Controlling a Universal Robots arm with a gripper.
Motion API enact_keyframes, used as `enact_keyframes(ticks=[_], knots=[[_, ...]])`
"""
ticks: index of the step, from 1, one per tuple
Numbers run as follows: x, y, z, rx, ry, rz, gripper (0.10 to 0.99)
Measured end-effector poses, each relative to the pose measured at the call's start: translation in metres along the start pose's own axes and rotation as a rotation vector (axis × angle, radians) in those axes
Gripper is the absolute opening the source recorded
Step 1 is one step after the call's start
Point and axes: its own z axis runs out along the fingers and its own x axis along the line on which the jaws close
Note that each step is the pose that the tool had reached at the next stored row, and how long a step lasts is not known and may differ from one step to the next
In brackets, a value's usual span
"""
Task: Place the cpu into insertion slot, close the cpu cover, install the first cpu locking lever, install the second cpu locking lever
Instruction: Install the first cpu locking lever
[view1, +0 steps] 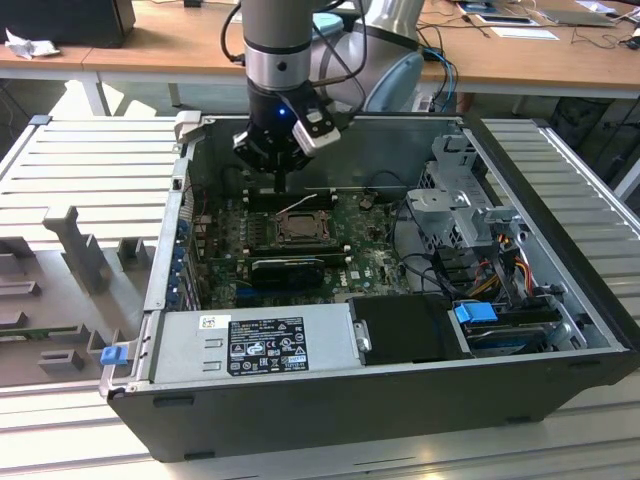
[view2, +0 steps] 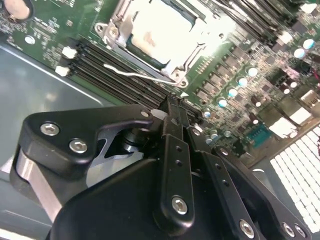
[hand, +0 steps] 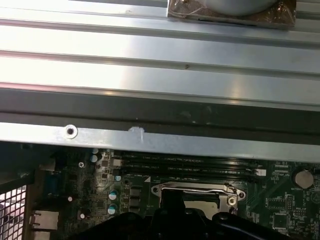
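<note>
The insertion slot (view1: 300, 228) sits mid-board in the open computer case. In the second wrist view the cpu (view2: 160, 30) lies in it with its bright metal top up, and the cpu cover (view2: 189, 61) lies flat around it as a silver frame. A thin locking lever (view2: 135, 75) runs along the socket's edge by the memory slots, and in the exterior view it stands raised (view1: 296, 206). My gripper (view1: 283, 183) hangs just behind the socket over the memory slots. Its fingers (view2: 172, 125) are shut together with nothing between them, the tips close to the lever. The first wrist view shows the socket frame (hand: 200, 189).
Black memory slots (view2: 115, 70) lie between gripper and case wall. The case's back wall (hand: 160, 105) is close behind the gripper. A drive cage (view1: 460, 200) and cables fill the exterior view's right; the power supply (view1: 260, 345) spans the front.
</note>
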Motion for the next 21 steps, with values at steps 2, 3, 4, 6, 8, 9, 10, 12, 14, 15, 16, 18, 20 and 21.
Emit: enact_keyframes(ticks=[2,3,4,6,8,9,10,12,14,15,16,18,20,21], knots=[[-0.0037,-0.0003,0.0006,-0.002,-0.0003,0.0,0.106],[-0.0046,-0.0004,0.0009,-0.01,-0.0007,0.0,0.106],[-0.0053,-0.0005,0.0013,-0.017,-0.0011,0.0,0.106],[-0.0064,-0.0011,0.0054,-0.031,-0.0023,0.001,0.106],[-0.0064,-0.0013,0.0077,-0.032,-0.0023,0.001,0.106],[-0.0064,-0.0013,0.0079,-0.031,-0.0021,0.001,0.106],[-0.0064,-0.0014,0.008,-0.031,-0.0021,0.001,0.106],[-0.0064,-0.0015,0.0087,-0.031,-0.0023,0.001,0.106],[-0.0064,-0.0015,0.0091,-0.031,-0.0022,0.001,0.106],[-0.0064,-0.0016,0.0095,-0.031,-0.0022,0.001,0.106],[-0.0065,-0.0016,0.01,-0.031,-0.0023,0.001,0.106],[-0.0065,-0.0018,0.0109,-0.032,-0.0024,0.001,0.106],[-0.0066,-0.0019,0.0118,-0.031,-0.0022,0.001,0.106],[-0.0066,-0.0019,0.0123,-0.031,-0.0023,0.001,0.106]])
